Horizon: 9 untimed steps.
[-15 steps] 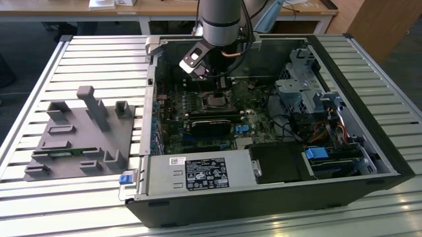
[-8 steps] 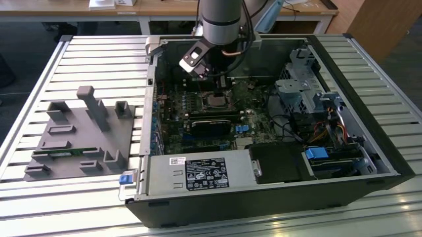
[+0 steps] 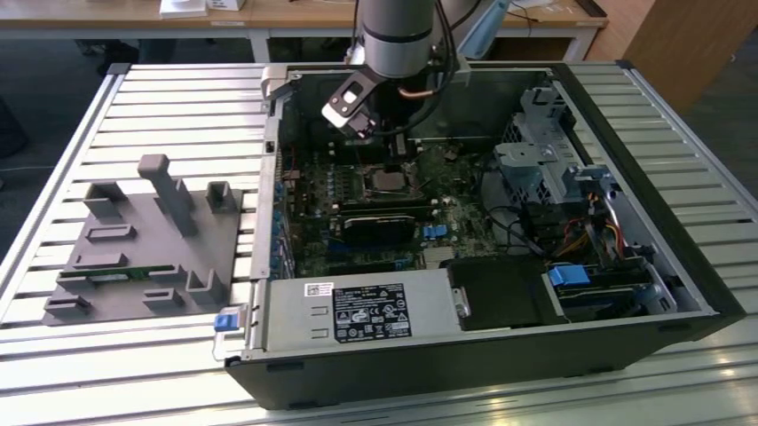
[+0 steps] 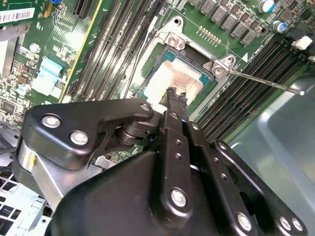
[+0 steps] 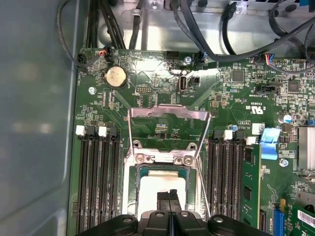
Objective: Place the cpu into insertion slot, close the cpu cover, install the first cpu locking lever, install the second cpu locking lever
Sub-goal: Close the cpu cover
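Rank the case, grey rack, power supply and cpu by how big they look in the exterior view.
Largest to smallest:
1. case
2. grey rack
3. power supply, which sits nearer the camera, so its lead over the cpu is somewhat flattered
4. cpu, clearly smallest

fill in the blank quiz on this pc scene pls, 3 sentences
1. The cpu lies in its socket on the ____ motherboard.
2. The gripper hangs right over the cpu with its fingers ____ (open or shut).
3. The grey fixture stands on the exterior view's ____ of the computer case.

Missing words: green; shut; left
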Motion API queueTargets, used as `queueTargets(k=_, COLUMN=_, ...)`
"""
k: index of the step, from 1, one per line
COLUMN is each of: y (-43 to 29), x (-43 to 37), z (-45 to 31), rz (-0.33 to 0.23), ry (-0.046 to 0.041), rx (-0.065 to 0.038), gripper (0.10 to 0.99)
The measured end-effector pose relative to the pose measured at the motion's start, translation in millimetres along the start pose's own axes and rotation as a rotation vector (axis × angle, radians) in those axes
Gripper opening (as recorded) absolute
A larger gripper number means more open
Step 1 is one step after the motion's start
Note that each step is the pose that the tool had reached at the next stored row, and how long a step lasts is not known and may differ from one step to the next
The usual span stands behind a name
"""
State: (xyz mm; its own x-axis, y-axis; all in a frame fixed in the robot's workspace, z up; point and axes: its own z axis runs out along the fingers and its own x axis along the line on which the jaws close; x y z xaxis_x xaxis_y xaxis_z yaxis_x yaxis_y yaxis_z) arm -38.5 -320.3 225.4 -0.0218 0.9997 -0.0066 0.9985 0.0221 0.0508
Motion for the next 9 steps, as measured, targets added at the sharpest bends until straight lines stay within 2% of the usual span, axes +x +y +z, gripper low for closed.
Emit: queueTargets(k=9, y=0.1, x=0.0, z=-3.0, rz=0.0, ry=0.0, rx=0.0, gripper=0.106)
